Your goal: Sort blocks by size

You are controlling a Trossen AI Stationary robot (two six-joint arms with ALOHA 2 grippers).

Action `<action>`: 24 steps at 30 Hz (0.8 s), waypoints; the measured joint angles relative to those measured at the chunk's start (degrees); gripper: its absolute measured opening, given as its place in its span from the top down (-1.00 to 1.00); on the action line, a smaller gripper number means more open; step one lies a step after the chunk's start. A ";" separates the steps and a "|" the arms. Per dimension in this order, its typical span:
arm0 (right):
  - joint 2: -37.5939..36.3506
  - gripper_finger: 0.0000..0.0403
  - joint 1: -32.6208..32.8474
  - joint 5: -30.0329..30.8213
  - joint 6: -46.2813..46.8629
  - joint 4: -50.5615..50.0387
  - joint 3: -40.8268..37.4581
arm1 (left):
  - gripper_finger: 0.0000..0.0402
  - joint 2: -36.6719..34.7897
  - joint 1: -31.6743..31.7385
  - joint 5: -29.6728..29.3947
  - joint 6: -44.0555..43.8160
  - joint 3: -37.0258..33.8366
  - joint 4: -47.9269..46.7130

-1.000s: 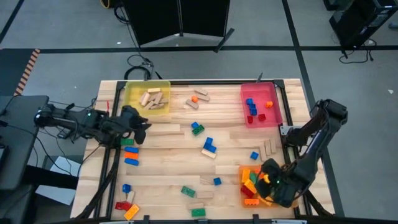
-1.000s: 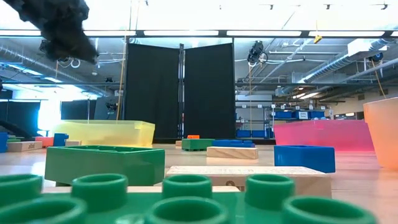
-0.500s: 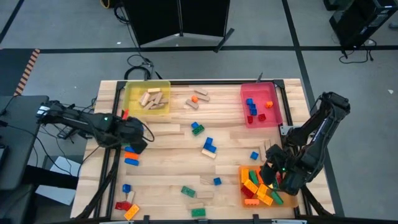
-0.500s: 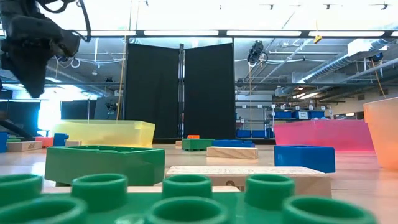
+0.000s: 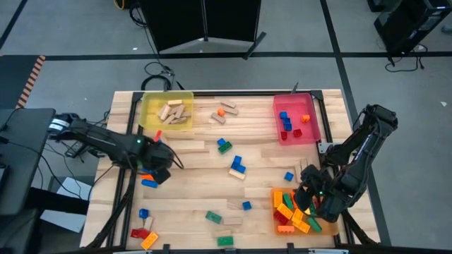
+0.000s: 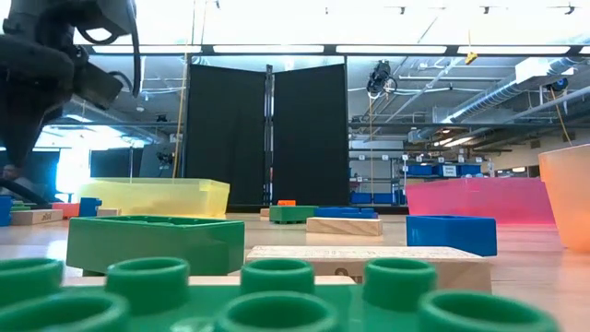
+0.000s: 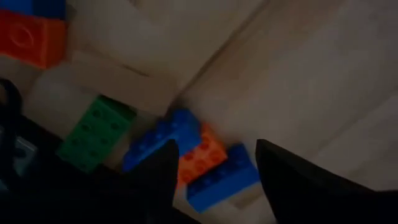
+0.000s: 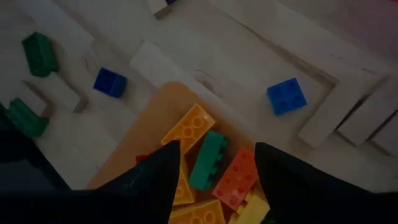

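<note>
My left gripper point(image 5: 161, 171) is open above a cluster of blue point(image 7: 163, 138), orange point(image 7: 205, 154) and blue point(image 7: 222, 177) studded bricks at the table's left. In the left wrist view point(image 7: 214, 171) its fingers stand to either side of them and touch nothing. A blue brick point(image 5: 149, 183) of the cluster lies flat on the wood. My right gripper point(image 5: 311, 194) is open and empty above the orange tray point(image 5: 277, 192). That tray holds yellow point(image 8: 189, 127), green point(image 8: 208, 158) and orange point(image 8: 236, 177) bricks.
A yellow tray point(image 5: 148, 120) with wooden blocks and a red tray point(image 5: 279, 130) with red and blue bricks stand at the far side. Loose bricks lie mid-table: green point(image 5: 224, 145), blue point(image 5: 237, 164), blue point(image 5: 288, 176). More lie by the near edge point(image 5: 143, 233). A green brick point(image 6: 157, 242) fills the low view.
My left gripper has gone from beside the yellow tray toward the table's near edge, coming down over the blue and orange bricks. My right gripper has drawn back a little toward the far edge over the orange tray, then kept still.
</note>
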 joint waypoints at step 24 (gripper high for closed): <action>0.02 0.01 -1.88 4.62 -3.58 7.83 0.00 | -0.46 7.69 16.58 -6.68 -6.96 -10.28 10.17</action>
